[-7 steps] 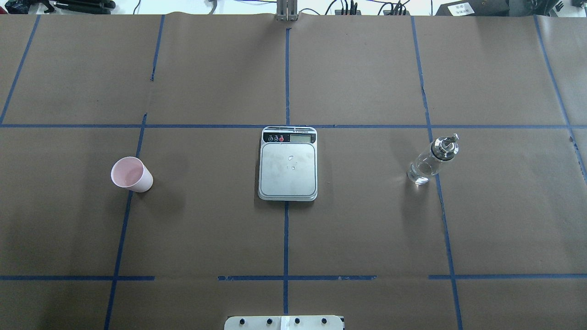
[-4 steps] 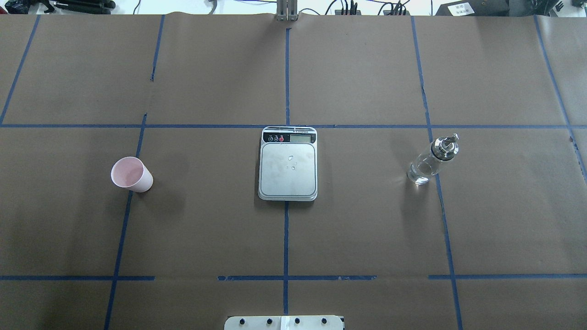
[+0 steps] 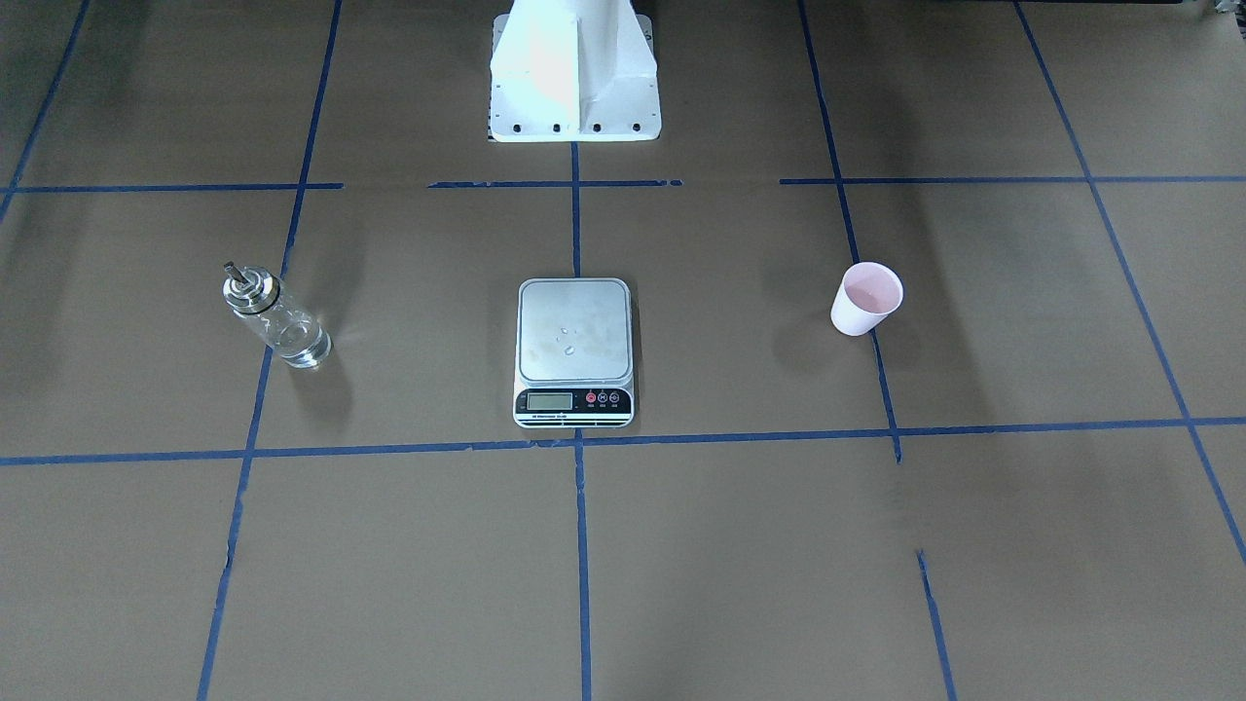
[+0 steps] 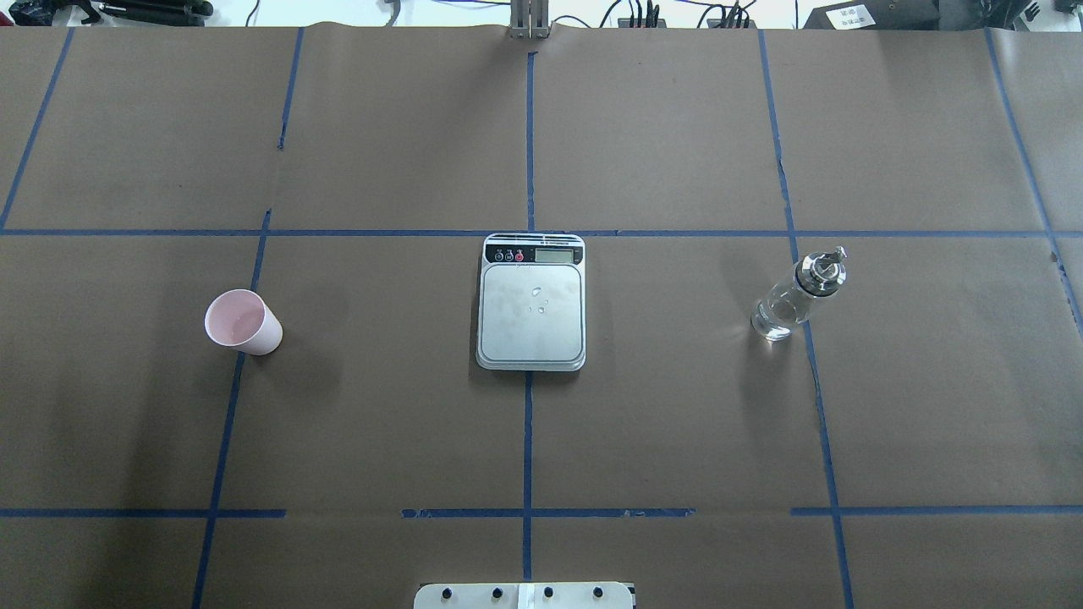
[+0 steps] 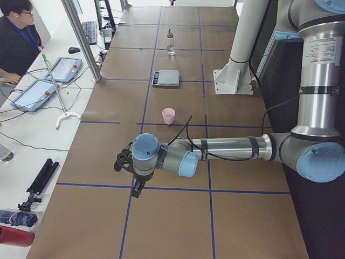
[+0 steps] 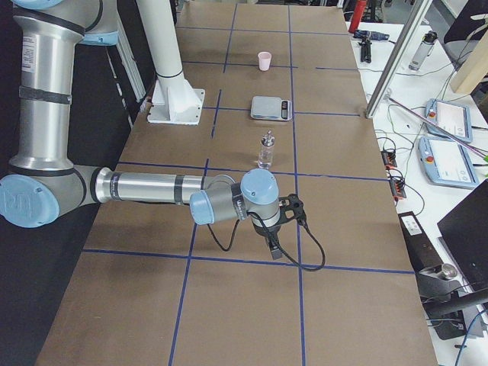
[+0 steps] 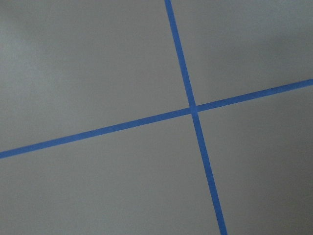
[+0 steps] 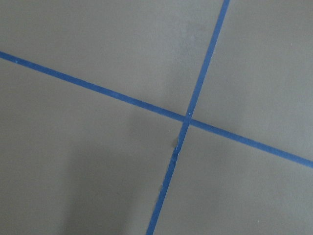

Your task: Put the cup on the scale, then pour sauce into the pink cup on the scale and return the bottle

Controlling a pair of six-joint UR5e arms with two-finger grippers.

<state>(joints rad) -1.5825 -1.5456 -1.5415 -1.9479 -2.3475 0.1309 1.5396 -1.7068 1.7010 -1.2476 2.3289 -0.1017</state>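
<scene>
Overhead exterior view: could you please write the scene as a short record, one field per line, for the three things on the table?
cup: upright on the table, left of the scale, apart from it
scale: centre, platform bare except a few droplets, display strip on the far side
bottle: upright, right of the scale, apart from it
arms: none in this view
task step: cup not yet on scale

I'm standing in a robotics lab: a long table covered in brown paper (image 4: 677, 423) is marked into squares with blue tape (image 4: 528, 440); silver-and-blue jointed robot arms (image 5: 226, 148) reach out beside a white pedestal (image 3: 574, 78); grey touchscreen control pendants (image 5: 66, 69) lie on a white side bench (image 5: 32, 135), where a person in black (image 5: 16, 43) sits.
</scene>
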